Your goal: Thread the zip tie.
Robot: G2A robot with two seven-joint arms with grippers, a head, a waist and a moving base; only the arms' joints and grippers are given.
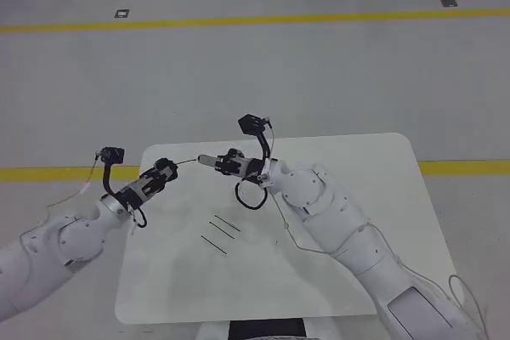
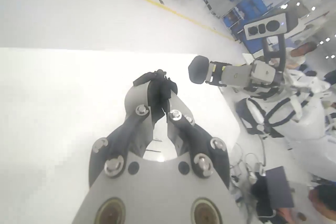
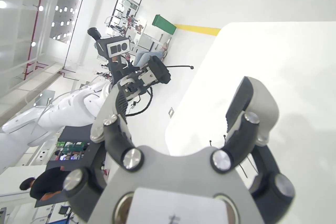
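My left gripper (image 1: 169, 168) (image 2: 160, 89) is shut on a thin black zip tie (image 1: 187, 161) (image 3: 181, 67) above the table's far left corner. The tie sticks out from the fingertips toward my right gripper (image 1: 206, 160) (image 3: 181, 95), with its small head at the free end. The right gripper is open, nothing between its fingers, and faces the tie's tip from a short gap away. In the left wrist view the tie (image 2: 159, 72) points away end-on, with the right gripper (image 2: 198, 70) off to the right.
Three spare black zip ties (image 1: 219, 231) (image 3: 224, 137) lie side by side near the middle of the white table (image 1: 348, 255). The table's far left edge and corner are near the left gripper.
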